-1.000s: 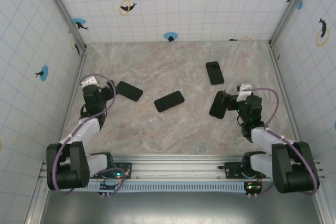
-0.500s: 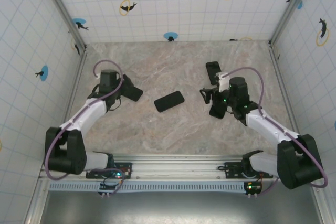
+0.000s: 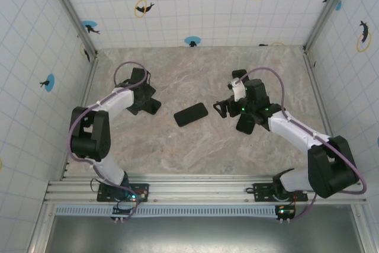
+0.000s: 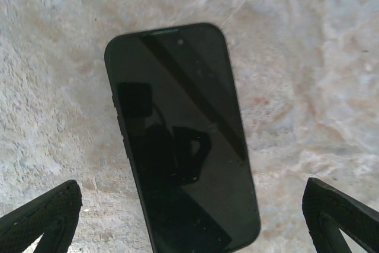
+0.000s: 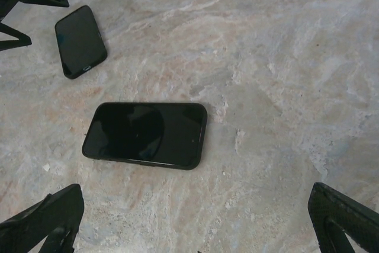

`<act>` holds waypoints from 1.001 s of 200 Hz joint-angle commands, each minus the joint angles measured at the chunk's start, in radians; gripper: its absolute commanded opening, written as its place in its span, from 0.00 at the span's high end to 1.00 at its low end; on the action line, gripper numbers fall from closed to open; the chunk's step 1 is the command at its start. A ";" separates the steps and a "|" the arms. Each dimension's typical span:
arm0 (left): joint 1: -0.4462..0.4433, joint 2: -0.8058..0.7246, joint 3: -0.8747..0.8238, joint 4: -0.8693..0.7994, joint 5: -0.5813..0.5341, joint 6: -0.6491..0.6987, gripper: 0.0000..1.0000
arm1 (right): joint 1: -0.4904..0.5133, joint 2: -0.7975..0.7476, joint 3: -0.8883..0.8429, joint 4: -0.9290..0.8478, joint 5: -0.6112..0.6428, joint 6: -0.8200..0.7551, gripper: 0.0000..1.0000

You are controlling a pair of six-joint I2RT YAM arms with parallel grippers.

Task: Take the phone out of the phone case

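Centre phone (image 3: 190, 114) is laid flat, screen up, near the middle of the table (image 3: 177, 146), turned at a slant. It is black all over, with glossy glass and rounded corners. A slightly raised dark rim is seen round its edge in the right wrist view; whether that rim is a case cannot be told. Left phone (image 4: 183, 140) is laid flat, apart to its left, likewise black and screen up. Small side buttons are seen on one long edge and a faint slot at the top of the glass. Left gripper (image 4: 192, 217) is held over the near end of the left phone, jaws spread wide to either side of it; nothing is gripped and neither finger is seen touching it. Right gripper (image 5: 195, 220) is held just right of the centre phone and pointed at it, jaws spread equally wide and empty. A third phone (image 3: 244, 124) is partly covered by the right arm.
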 commanded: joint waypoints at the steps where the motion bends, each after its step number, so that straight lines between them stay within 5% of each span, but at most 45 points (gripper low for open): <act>1: -0.014 0.067 0.063 -0.123 -0.029 -0.097 0.02 | 0.014 0.026 0.067 -0.022 -0.040 -0.009 0.01; 82: -0.020 0.245 0.207 -0.166 -0.033 -0.131 0.02 | 0.021 0.071 0.089 -0.048 -0.067 -0.015 0.01; 200: -0.018 0.380 0.293 -0.314 -0.034 -0.165 0.04 | 0.005 0.076 0.114 0.015 -0.285 0.074 0.01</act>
